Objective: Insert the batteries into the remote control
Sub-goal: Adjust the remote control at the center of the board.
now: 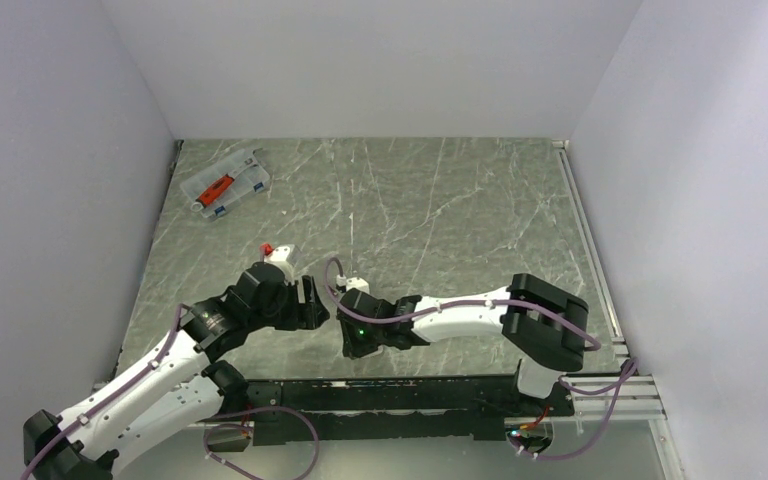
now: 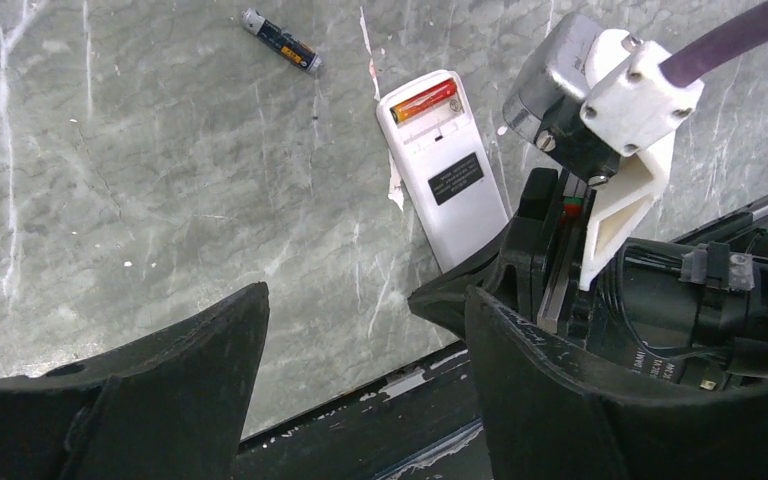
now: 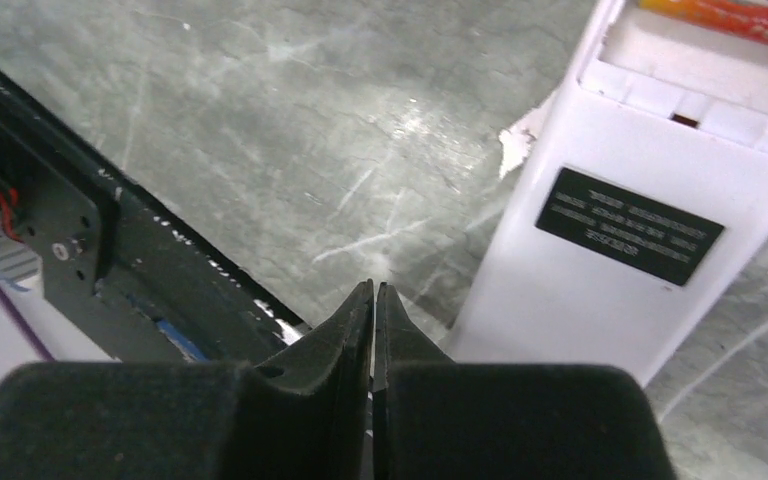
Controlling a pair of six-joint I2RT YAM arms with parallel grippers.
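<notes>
The remote control (image 2: 447,180) lies back up on the marble table, its battery bay open at the far end. One orange battery (image 2: 423,101) sits in the bay. A second, dark battery (image 2: 280,40) lies loose on the table farther off to the left. My left gripper (image 2: 365,330) is open and empty, above the table's near edge beside the remote. My right gripper (image 3: 373,292) is shut on nothing, its tips just left of the remote's near end (image 3: 640,250). In the top view both grippers (image 1: 312,300) (image 1: 345,330) meet and hide the remote.
A clear organiser case (image 1: 225,183) with a red tool stands at the far left corner. A black rail (image 1: 410,395) runs along the table's near edge, right under both grippers. The right wrist's camera mount (image 2: 620,90) crowds the left wrist view.
</notes>
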